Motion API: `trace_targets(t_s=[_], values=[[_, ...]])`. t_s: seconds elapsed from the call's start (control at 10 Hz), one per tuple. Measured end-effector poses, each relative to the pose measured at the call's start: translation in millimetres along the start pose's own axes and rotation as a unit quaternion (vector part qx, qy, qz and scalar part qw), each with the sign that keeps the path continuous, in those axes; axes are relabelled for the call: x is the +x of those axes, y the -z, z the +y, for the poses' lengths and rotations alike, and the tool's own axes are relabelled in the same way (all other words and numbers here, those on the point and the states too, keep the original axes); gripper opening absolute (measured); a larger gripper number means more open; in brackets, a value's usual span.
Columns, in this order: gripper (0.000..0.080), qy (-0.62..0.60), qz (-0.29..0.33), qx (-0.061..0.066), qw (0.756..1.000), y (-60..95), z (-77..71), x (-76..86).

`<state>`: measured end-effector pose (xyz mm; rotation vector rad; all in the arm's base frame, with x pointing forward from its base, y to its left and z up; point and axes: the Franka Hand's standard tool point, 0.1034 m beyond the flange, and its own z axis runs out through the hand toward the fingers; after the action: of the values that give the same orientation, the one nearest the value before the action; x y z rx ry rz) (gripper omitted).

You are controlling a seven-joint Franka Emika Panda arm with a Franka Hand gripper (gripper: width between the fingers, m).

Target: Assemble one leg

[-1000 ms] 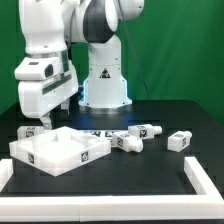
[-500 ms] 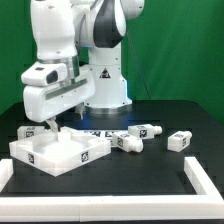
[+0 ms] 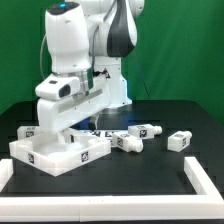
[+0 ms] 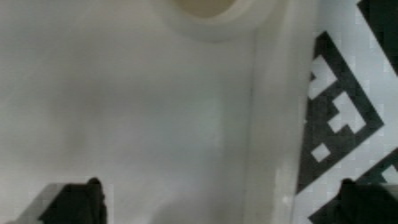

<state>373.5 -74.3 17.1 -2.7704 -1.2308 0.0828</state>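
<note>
Several stubby white legs with tag stickers lie on the black table: one [image 3: 30,131] behind the panel at the exterior view's left, two [image 3: 127,143] [image 3: 146,131] near the middle, and one [image 3: 180,140] at the right. The large white square panel [image 3: 85,152] lies front left. My gripper [image 3: 53,138] hangs low over the panel's back right edge. In the wrist view the gripper [image 4: 228,204] is open and empty. Its dark fingertips [image 4: 75,200] straddle the panel's edge, near a round hole [image 4: 210,8] and a tag [image 4: 347,110].
A low white rail [image 3: 205,182] runs along the front of the table, at the exterior view's right and left corners. The robot's white base [image 3: 108,85] stands behind the parts, with a green backdrop beyond.
The arm has swung toward the exterior view's right and come down, bringing the gripper from behind the panel's left corner to low over the panel. The parts have not moved.
</note>
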Motion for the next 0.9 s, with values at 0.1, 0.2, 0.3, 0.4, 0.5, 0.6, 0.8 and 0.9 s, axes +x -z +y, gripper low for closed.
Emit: trace_targets(t_s=[0.1,0.2,0.3,0.4,0.5,0.6,0.8,0.9], values=[[0.0649,0.001,0.0,0.0,1.0,-6.8,-0.1,0.9],[0.0649,0.005,0.002,-0.008,1.0,-9.2,0.0,1.9],[0.0649,0.005,0.003,-0.012,1.0,-9.4,-0.2,1.4],[0.0623,0.005,0.003,-0.011,1.0,-9.4,0.0,1.3],[0.0489,0.005,0.003,-0.011,1.0,-9.4,0.0,1.3],[0.0489,0.005,0.003,-0.011,1.0,-9.4,0.0,1.3],[0.0304,0.005,0.003,-0.011,1.0,-9.4,-0.1,1.3],[0.0111,0.005,0.003,-0.011,1.0,-9.4,-0.1,1.3]])
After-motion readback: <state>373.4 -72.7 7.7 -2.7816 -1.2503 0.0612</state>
